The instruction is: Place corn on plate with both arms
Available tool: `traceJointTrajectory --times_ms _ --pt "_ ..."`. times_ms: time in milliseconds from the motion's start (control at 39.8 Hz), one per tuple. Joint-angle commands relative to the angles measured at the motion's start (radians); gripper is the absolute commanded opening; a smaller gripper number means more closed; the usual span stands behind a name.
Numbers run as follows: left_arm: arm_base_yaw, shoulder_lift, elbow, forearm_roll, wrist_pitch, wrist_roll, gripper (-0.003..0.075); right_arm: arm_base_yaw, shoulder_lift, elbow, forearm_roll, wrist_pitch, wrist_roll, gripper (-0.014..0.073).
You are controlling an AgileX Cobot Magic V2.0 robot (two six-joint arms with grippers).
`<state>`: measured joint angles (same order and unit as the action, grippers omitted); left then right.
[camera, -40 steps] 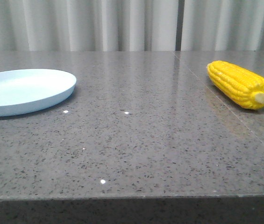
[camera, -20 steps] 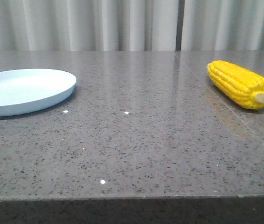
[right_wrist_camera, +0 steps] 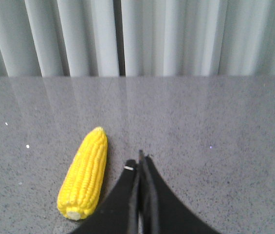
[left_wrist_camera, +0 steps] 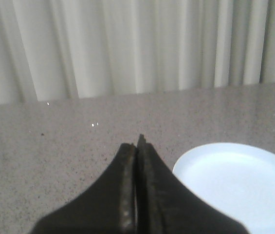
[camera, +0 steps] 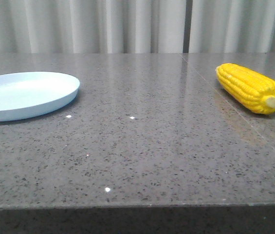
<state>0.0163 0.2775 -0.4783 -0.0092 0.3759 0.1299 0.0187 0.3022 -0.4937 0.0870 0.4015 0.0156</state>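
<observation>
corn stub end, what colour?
Pale cream stub on the bright yellow corn; front view shows it best.

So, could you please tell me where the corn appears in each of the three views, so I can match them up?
Front view: the corn lies at the right of the picture on the grey table, stub end toward the camera.
Left wrist view: not in it; only the plate shows.
Right wrist view: the corn lies just beside the shut right gripper, apart from it.
Shared landmark: the pleated white curtain behind the table.
</observation>
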Motion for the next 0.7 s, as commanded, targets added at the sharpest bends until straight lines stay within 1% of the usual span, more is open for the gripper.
traceJointTrajectory --times_ms 0,75,126,151,201,226,251,277,302,327,352,377,402,427,453,553,679 --pt "-0.006 0.051 -0.043 -0.004 -0.066 0.000 -0.0020 -0.003 0.074 -0.047 0.000 -0.068 -0.009 -0.0062" --pt "-0.006 0.055 -0.043 -0.004 -0.073 0.000 -0.0018 -0.003 0.086 -0.047 0.000 -0.069 -0.009 -0.0055" --pt "-0.006 0.055 -0.043 -0.004 -0.075 0.000 -0.0001 -0.003 0.086 -0.047 0.000 -0.068 -0.009 -0.0025" --pt "-0.006 0.055 -0.043 -0.004 -0.075 0.000 0.0016 -0.003 0.086 -0.047 0.000 -0.069 -0.009 0.0007" --pt "-0.006 0.055 -0.043 -0.004 -0.073 0.000 0.0093 -0.003 0.086 -0.047 0.000 -0.069 -0.009 0.0103" --pt "-0.006 0.055 -0.043 -0.004 -0.073 0.000 0.0149 -0.003 0.086 -0.047 0.000 -0.069 -0.009 0.0151" --pt "-0.006 0.055 -0.043 -0.004 -0.075 0.000 0.0198 -0.003 0.086 -0.047 0.000 -0.068 -0.009 0.0224" --pt "-0.006 0.055 -0.043 -0.004 -0.075 0.000 0.0291 -0.003 0.086 -0.047 0.000 -0.067 -0.009 0.0303" --pt "-0.006 0.055 -0.043 -0.004 -0.075 0.000 0.0348 -0.003 0.086 -0.047 0.000 -0.067 -0.009 0.0383" --pt "-0.006 0.055 -0.043 -0.004 -0.075 0.000 0.0422 -0.003 0.086 -0.047 0.000 -0.067 -0.009 0.0439" --pt "-0.006 0.055 -0.043 -0.004 -0.075 0.000 0.0472 -0.003 0.086 -0.047 0.000 -0.067 -0.009 0.0506" --pt "-0.006 0.055 -0.043 -0.004 -0.075 0.000 0.0531 -0.003 0.086 -0.047 0.000 -0.067 -0.009 0.0549" --pt "-0.006 0.055 -0.043 -0.004 -0.075 0.000 0.0575 -0.003 0.086 -0.047 0.000 -0.065 -0.009 0.0609" --pt "-0.006 0.055 -0.043 -0.004 -0.075 0.000 0.0604 -0.003 0.086 -0.047 0.000 -0.066 -0.009 0.0638" --pt "-0.006 0.055 -0.043 -0.004 -0.075 0.000 0.0617 -0.003 0.086 -0.047 0.000 -0.066 -0.009 0.0665" --pt "-0.006 0.055 -0.043 -0.004 -0.075 0.000 0.0619 -0.003 0.086 -0.047 0.000 -0.066 -0.009 0.0647" --pt "-0.006 0.060 -0.041 -0.018 -0.092 0.000 0.0619 -0.003 0.086 -0.047 0.000 -0.065 -0.009 0.0647"
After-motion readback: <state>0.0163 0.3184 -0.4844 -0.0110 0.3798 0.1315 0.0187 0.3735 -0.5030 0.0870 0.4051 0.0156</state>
